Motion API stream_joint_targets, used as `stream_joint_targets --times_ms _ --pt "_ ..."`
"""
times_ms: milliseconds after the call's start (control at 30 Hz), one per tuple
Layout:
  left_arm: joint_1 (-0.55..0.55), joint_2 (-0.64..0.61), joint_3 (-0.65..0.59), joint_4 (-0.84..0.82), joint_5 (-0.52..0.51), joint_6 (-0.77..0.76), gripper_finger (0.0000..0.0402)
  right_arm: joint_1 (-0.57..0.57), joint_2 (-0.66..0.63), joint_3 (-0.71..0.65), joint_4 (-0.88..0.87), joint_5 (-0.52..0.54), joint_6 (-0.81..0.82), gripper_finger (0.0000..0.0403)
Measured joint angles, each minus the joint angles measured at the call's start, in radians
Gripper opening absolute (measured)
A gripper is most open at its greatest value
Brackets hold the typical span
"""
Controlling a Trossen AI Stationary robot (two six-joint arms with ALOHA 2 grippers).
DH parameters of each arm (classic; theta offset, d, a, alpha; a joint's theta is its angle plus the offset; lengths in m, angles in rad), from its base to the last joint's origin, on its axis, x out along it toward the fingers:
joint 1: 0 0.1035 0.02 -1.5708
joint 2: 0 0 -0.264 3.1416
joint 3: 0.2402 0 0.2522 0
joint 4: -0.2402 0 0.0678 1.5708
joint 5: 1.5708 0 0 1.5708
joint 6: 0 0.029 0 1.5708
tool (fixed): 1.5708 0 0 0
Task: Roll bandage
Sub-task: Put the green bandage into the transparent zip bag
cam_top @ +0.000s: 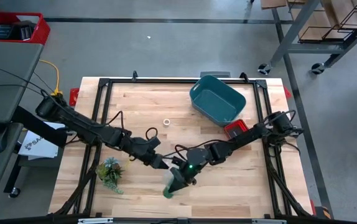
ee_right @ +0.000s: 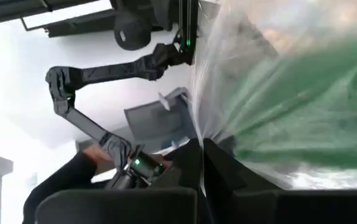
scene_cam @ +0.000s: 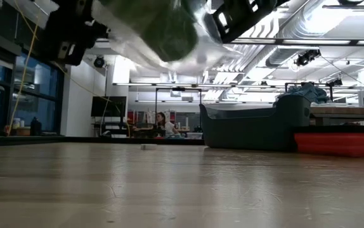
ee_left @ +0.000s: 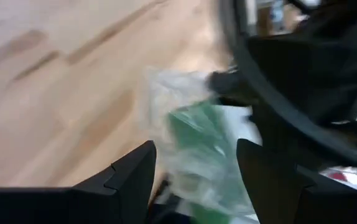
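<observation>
Table [cam_top: 141, 106] carried everything. Bin [cam_top: 217, 99] sat at far right part, flat tray [cam_top: 236, 129] just beside its near right corner. Small ring [cam_top: 166, 122] lay mid-table, left of bin. Plant [cam_top: 111, 172] stood at near left. Left gripper [cam_top: 161, 162] and right gripper [cam_top: 180, 176] met near table's front centre, right of plant. Bandage [cam_top: 170, 190] in wrapper hung at right gripper, nearest front edge, between left gripper's fingers [ee_left: 132, 180] in left wrist view.
</observation>
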Motion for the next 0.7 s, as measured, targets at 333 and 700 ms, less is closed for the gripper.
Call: stream_joint_targets --times_ms 333,700 --pt "0.083 -0.05 0.0 0.104 0.248 0.072 0.0221 -0.006 0.0 0.0 0.09 -0.097 0.096 0.0" --pt "0.091 -0.408 0.0 -0.355 0.217 0.51 0.0221 -0.088 0.0 0.0 0.396 -0.253 0.125 0.0"
